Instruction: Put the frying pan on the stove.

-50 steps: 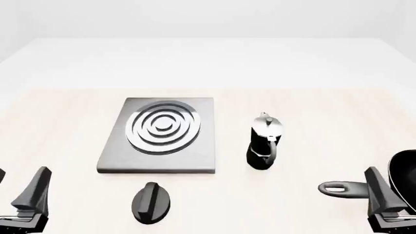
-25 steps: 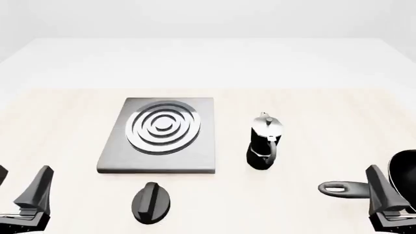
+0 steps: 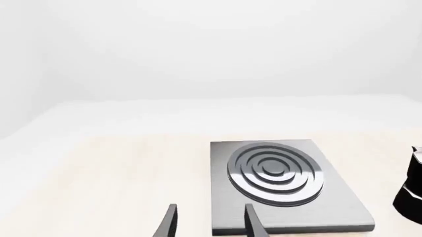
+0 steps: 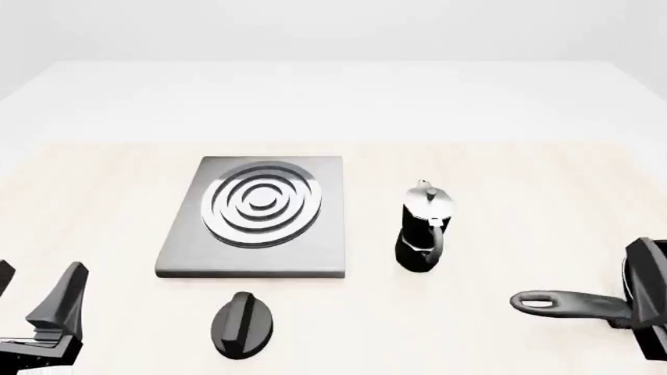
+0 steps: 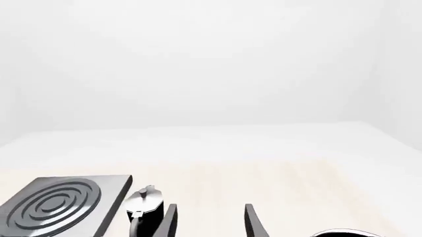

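Grippers first. Left gripper [image 3: 209, 223] has its fingers spread with a clear gap and nothing between them; in the front view it sits at about 8 o'clock [image 4: 42, 312], low by the near edge of the table [image 4: 521, 203]. Right gripper [image 5: 209, 221] likewise has fingers parted and empty in its wrist view; in the front view only part of it shows at the right frame edge, about 4 o'clock [image 4: 648, 301].

Frying pan [image 4: 573, 303]: only the handle and part of the body are visible in the front view, lying flat on the table, loop end pointing to 9 o'clock, other end running under the right gripper at the frame edge. Contact between the two: cannot tell. A sliver of the pan rim shows at the edge of the right wrist view [image 5: 343, 233].

Stove [image 4: 255, 215] sits left of centre, flat, ring burner up, bare on top, well apart from the pan.

Moka pot [image 4: 424, 228] stands upright at 3 o'clock from the stove, between stove and pan handle. Black oval knob [image 4: 243, 324] lies at 6 o'clock from the stove, just off its near edge.
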Controlling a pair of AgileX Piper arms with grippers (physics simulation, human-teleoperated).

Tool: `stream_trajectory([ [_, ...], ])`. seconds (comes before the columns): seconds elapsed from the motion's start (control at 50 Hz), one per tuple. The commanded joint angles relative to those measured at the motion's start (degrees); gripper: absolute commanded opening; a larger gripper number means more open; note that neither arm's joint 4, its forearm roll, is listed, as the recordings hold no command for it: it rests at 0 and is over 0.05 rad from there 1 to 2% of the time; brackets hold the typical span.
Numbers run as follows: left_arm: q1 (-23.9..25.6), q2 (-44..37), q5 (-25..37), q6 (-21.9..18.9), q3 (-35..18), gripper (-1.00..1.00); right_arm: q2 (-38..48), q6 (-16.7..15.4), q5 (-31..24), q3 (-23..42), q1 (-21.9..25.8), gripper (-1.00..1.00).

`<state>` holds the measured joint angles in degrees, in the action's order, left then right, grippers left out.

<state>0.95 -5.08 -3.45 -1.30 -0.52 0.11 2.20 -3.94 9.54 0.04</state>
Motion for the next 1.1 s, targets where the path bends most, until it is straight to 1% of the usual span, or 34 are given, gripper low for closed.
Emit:
stream_trajectory([
  [0.02,0.54,-1.17,-0.24,-0.72,-1.11,1.00,-0.11,0.74,-2.63,5.89,0.27,1.00],
  [0.28,2.48,-6.33,-2.16,-3.07,-4.40,1.00,-0.11,1.51,-6.10,13.42,0.19,1.00],
  [0.38,3.63,-7.93,-2.50,-3.72,-5.75,1.00,-0.11,1.97,-7.88,17.73,-0.33,1.00],
  [0.42,3.75,-8.28,-2.75,-3.79,-5.81,1.00,-0.11,2.04,-8.24,18.38,-0.30,1.00],
  [0.56,5.27,-11.47,-4.50,-4.74,-6.94,1.00,-0.11,2.66,-11.39,24.93,0.00,1.00],
  [0.62,6.18,-12.46,-4.81,-5.08,-7.87,1.00,-0.11,2.63,-13.26,28.95,0.28,1.00],
  [0.64,6.18,-12.47,-4.83,-5.08,-7.87,1.00,-0.11,2.63,-13.28,28.97,0.28,1.00],
  [0.78,7.70,-15.44,-6.55,-6.06,-9.27,1.00,-0.11,3.41,-18.32,38.60,0.80,1.00],
  [0.88,8.68,-16.72,-6.76,-6.40,-10.44,1.00,-0.11,2.64,-22.00,45.21,1.85,1.00],
  [0.94,9.15,-17.37,-7.01,-6.44,-10.94,1.00,-0.11,2.06,-23.40,48.12,2.00,1.00],
  [1.0,9.75,-18.63,-7.77,-6.62,-11.43,1.00,-0.11,2.26,-25.61,52.43,1.83,1.00],
  [1.04,9.85,-18.80,-7.88,-6.62,-11.47,1.00,-0.11,2.34,-25.98,53.37,1.71,1.00],
  [1.1,10.53,-19.89,-8.47,-6.69,-11.90,1.00,-0.11,3.40,-28.23,58.30,0.75,1.00],
])
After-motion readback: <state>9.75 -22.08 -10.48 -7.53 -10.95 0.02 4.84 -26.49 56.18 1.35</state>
